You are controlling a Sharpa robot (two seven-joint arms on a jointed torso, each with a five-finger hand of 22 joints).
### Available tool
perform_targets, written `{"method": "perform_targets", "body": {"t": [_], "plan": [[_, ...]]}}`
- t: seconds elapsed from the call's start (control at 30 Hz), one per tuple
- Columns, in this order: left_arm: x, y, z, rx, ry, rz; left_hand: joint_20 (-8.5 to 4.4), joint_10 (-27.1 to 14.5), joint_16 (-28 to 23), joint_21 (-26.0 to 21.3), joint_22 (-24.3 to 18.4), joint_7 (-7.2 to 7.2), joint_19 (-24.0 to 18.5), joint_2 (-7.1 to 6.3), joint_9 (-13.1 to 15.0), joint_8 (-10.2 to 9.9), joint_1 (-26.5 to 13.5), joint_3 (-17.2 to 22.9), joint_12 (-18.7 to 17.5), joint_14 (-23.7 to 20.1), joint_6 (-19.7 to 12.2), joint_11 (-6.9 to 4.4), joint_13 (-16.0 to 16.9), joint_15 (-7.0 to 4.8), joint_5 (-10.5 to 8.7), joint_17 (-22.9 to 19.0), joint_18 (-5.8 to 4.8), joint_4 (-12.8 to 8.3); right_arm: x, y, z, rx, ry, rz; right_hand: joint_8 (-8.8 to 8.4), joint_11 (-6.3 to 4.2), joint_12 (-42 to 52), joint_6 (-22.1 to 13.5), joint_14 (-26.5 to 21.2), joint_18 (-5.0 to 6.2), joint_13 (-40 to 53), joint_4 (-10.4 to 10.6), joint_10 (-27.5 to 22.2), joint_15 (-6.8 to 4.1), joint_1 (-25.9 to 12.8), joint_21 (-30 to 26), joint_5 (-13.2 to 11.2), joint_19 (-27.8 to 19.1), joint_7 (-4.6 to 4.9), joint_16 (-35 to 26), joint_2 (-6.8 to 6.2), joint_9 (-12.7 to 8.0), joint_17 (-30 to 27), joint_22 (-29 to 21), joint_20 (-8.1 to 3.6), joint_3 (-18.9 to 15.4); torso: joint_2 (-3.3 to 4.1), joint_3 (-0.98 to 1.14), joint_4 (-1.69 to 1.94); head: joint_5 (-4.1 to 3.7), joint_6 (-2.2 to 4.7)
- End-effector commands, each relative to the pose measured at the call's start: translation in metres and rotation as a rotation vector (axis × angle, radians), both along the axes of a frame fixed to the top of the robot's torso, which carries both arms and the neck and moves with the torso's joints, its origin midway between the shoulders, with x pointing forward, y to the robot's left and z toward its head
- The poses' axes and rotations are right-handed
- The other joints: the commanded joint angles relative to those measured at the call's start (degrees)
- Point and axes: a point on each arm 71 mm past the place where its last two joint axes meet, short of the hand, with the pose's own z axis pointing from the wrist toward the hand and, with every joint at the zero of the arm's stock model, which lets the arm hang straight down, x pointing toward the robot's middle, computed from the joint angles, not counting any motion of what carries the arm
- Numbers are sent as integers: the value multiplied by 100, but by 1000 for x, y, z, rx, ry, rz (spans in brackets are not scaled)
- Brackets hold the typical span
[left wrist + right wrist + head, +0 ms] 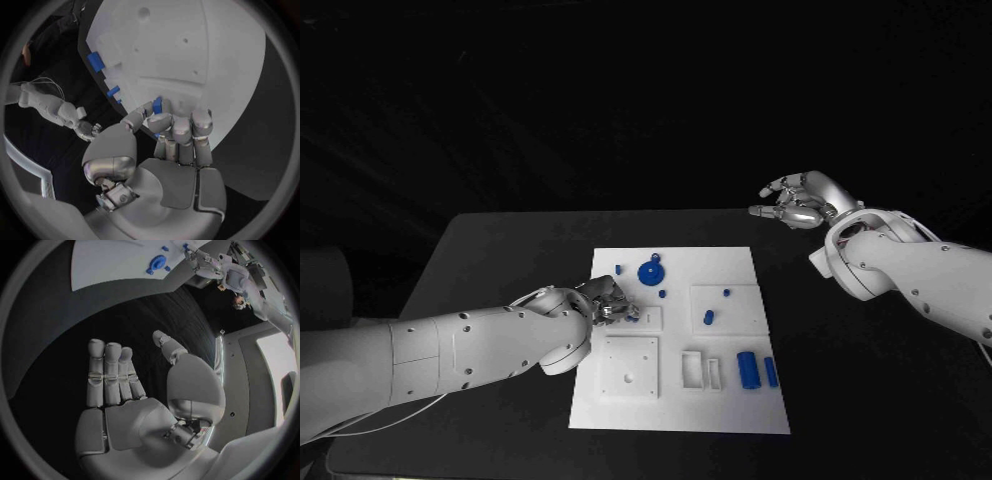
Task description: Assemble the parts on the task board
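Item: task board, white plate at the middle of the black table, long side running away from the robot. Contents, head view: one round blue disc part near the far left corner, with small blue pegs just beside it; two small blue pieces in the raised block at the right; two blue cylinders lying side by side near the right edge; a white square block and a white slotted holder nearer the robot, neither visibly filled. Left hand: over the board's left edge, fingers curled in on a small blue part, whose tip shows between the fingers in the left wrist view; held, by appearance, in a pinch. Right hand: raised beyond the board's far right corner, well apart from it, fingers spread and palm bare, holding nothing. Step in hand, as judged: one part taken up or being seated at the left-centre of the board; most pieces lie loose, so assembly looks early. Next move would call for aligning the held part with its socket and pressing it straight in; which socket cannot be told.
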Motion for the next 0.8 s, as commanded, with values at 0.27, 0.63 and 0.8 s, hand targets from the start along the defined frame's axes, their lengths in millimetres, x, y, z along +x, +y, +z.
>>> {"method": "perform_targets", "body": {"t": [0.27, 0.63, 0.8], "plan": [[-2, -2, -3, 26, 27, -29, -493, -128, 7, 31, 36, -529, -17, -20, 387, 40, 166, 27, -12, 497, 1209, -158, -11, -461, 7, -11, 335, -18, 0, 1, -1, -5, 5, 13, 38, 4, 33, 4, 29, 424, -10, -8, -28, -18, -27, -32, 37, -6, 27, -31, 42, 2, 7, 7, 29, -36, -1, 6, -2, -5, -15], [-1, 0, -3, 32, 34, -26, -490, -125, 7, 31, 30, -527, -16, -37, 370, 53, 195, 29, -12, 499, 1209, -156, -11, -459, 6, -15, 333, 4, 0, 1, -1, -5, 6, 12, 38, 4, 37, 4, 30, 424, -15, -5, -30, -18, -28, -34, 40, -5, 27, -33, 44, 1, 9, 8, 29, -37, 2, 7, -3, -5, -16], [-1, 1, -4, 34, 38, -24, -489, -125, 8, 31, 29, -527, -16, -35, 368, 55, 196, 28, -12, 500, 1208, -156, -11, -459, 5, -15, 332, 10, 0, 1, -1, -5, 6, 13, 38, 4, 38, 3, 30, 424, -17, -6, -31, -18, -26, -35, 41, -5, 27, -34, 43, 1, 9, 9, 29, -38, 1, 8, -2, -7, -14]]}}
